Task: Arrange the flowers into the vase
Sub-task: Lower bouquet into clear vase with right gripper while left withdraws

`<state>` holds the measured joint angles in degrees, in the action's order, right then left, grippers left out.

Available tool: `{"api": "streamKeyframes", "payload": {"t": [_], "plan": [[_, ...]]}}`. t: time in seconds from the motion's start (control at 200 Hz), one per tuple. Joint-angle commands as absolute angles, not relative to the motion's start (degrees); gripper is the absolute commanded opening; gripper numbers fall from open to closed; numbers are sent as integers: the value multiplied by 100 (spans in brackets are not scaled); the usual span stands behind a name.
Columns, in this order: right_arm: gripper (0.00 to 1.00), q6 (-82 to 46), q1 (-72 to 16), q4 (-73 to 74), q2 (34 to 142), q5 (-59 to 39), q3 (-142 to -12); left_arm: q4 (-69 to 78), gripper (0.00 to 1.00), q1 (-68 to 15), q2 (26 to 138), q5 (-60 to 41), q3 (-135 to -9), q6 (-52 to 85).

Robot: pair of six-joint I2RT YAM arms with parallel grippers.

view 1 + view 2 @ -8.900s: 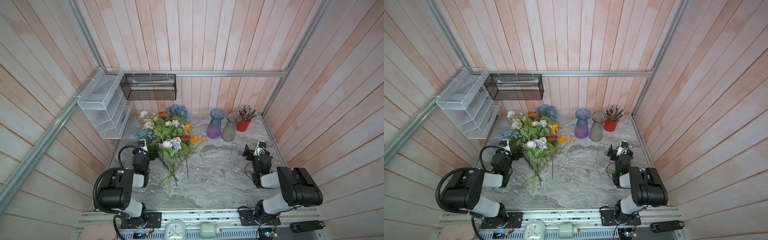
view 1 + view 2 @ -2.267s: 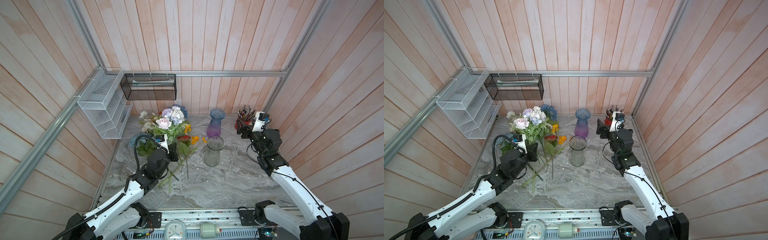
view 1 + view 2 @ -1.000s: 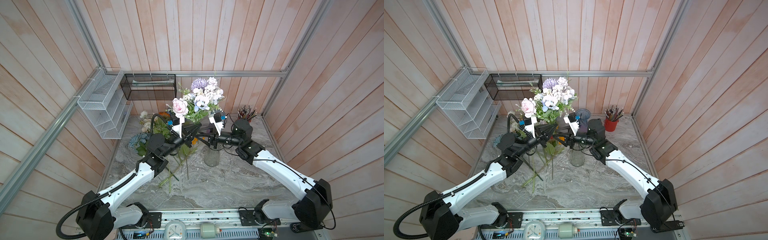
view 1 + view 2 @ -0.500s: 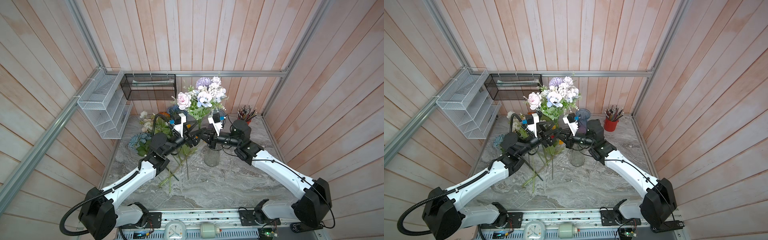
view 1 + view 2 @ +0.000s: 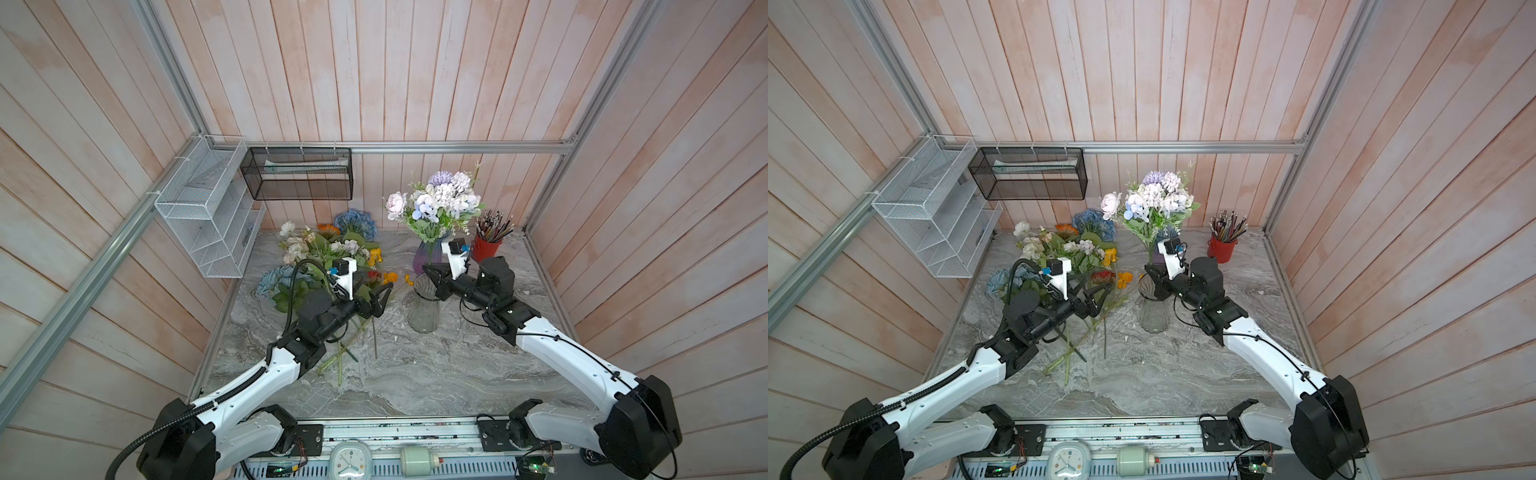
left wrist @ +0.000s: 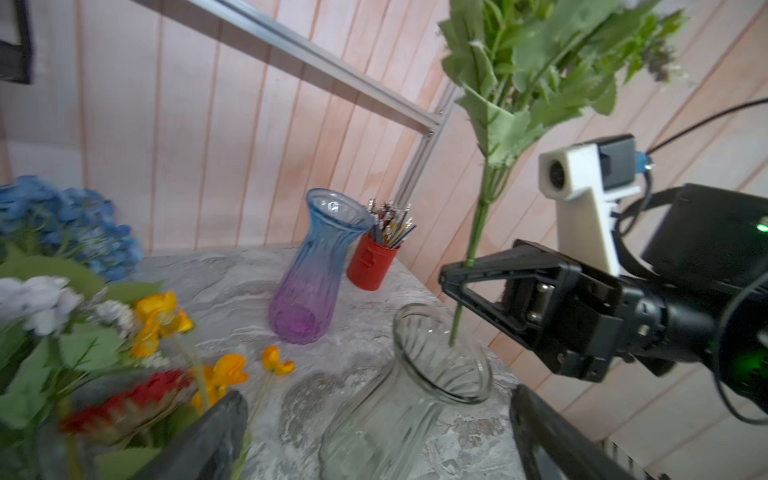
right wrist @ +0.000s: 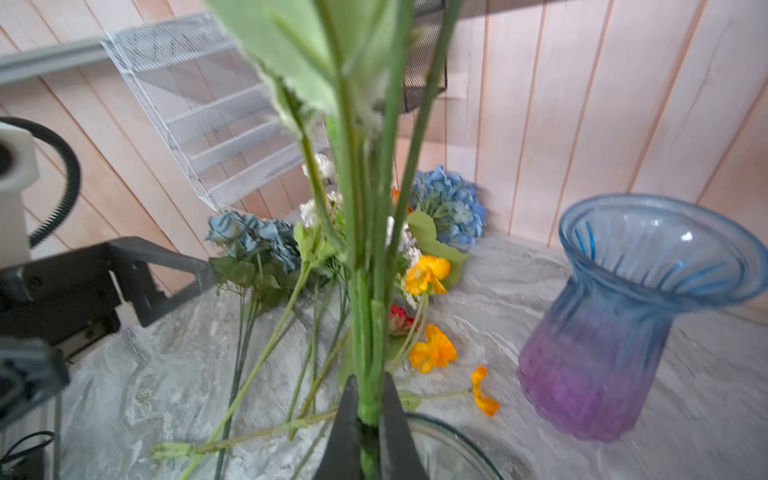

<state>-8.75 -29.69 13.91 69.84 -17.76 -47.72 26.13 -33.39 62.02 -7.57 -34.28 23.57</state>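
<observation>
A: What's hidden or cut off?

B: The blooms of the bunch of flowers [image 5: 436, 203] run out of both wrist views, so only green stems and soft, jagged leaves show there. The clear vase [image 5: 423, 309] is ribbed glass, and the right wrist view catches just its rim. In both top views the stems half cover the blue-and-purple vase [image 5: 419, 259].

A: And the grippers?

B: The right gripper [image 7: 369, 399] pinches the stems upright over the clear vase's mouth. Whether the stem ends pass the rim is hard to tell. The left gripper [image 5: 382, 297] is spread wide and holds nothing, beside the loose flowers [image 5: 328, 249] lying on the marbled table [image 5: 415, 374]. Its fingers [image 6: 208, 440] are blurred in its own wrist view.
</observation>
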Motion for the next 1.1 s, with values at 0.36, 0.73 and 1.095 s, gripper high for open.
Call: {"api": "streamKeyframes", "payload": {"t": [0.36,0.73,1.095], "plan": [[1,-590,-3274,2225,6767,-843,-3774,2540,100,-3051,6212,40,-3050,2782],[24,-576,-3274,2267,6804,-826,-3839,2522,100,-3036,6249,40,-3049,2778],[22,-615,-3278,1975,6792,-895,-3992,2209,100,-2979,6117,398,-2982,2784]]}}
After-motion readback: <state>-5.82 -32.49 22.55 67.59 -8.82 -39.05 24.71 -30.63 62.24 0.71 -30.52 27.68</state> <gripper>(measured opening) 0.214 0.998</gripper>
